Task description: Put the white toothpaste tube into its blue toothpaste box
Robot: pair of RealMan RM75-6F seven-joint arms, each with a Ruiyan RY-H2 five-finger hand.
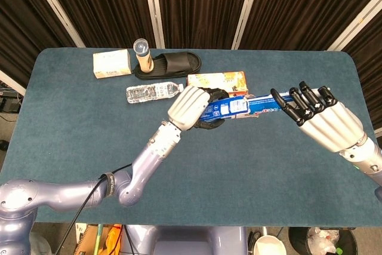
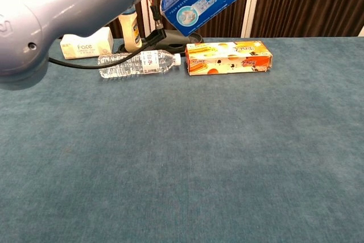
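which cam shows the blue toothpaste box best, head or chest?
Head view. It shows the whole blue toothpaste box held above the table between the left hand and the right hand. The chest view shows only the box's lower end at the top edge; the rest is cut off.

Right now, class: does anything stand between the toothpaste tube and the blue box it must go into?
Nothing visible does. The left hand holds the blue toothpaste box in the air, and the white toothpaste tube at the right hand already meets the box's open end. The orange box and water bottle lie on the table behind.
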